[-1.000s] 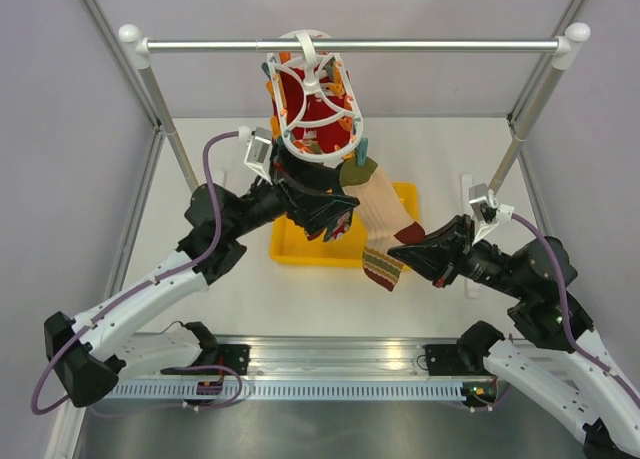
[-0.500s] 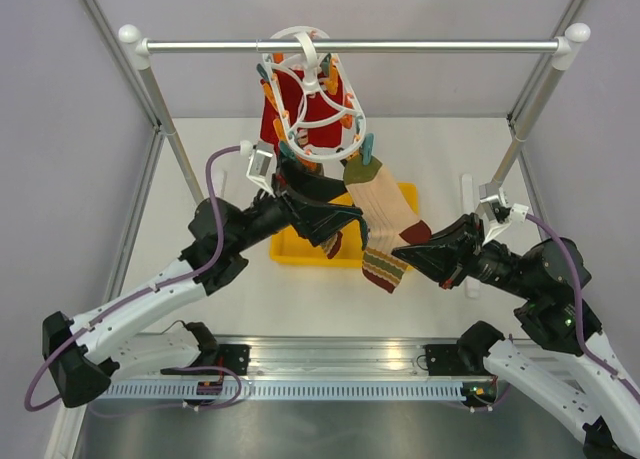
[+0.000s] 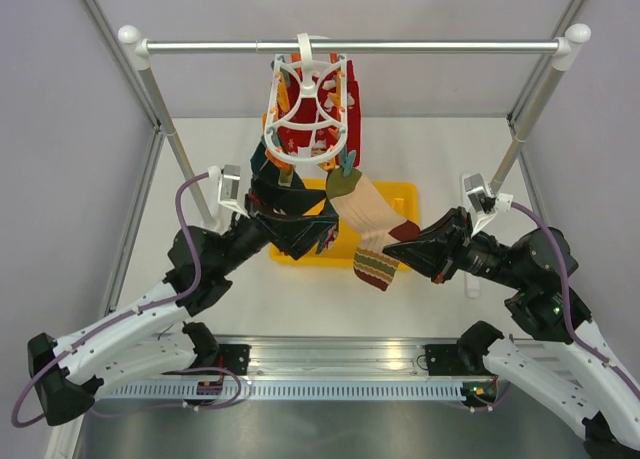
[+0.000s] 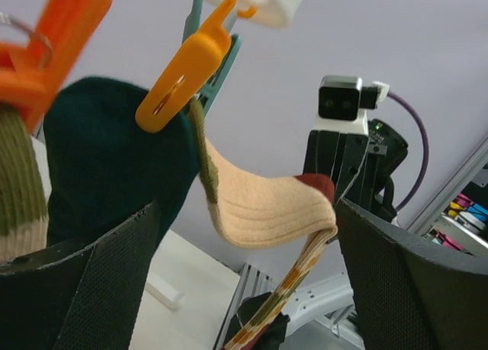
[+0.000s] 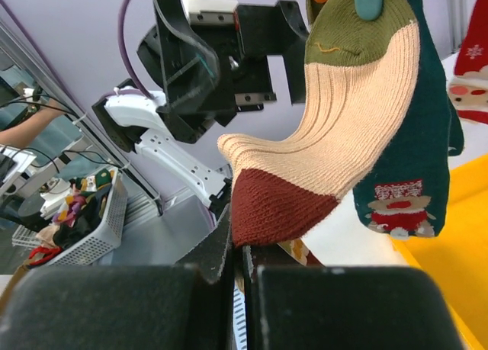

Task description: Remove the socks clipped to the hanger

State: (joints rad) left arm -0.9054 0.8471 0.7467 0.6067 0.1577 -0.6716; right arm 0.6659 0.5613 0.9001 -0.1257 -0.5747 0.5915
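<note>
While the right pincer pinches the beige sock pegged to the hanger, the left pincer stands spread just left of it.

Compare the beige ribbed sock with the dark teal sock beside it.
The beige ribbed sock bends sideways, pinched by the right gripper; the dark teal sock hangs straight, ungripped. Beige has an olive top and rust heel; teal bears a festive print. Both hang from the white plastic hanger.
</note>
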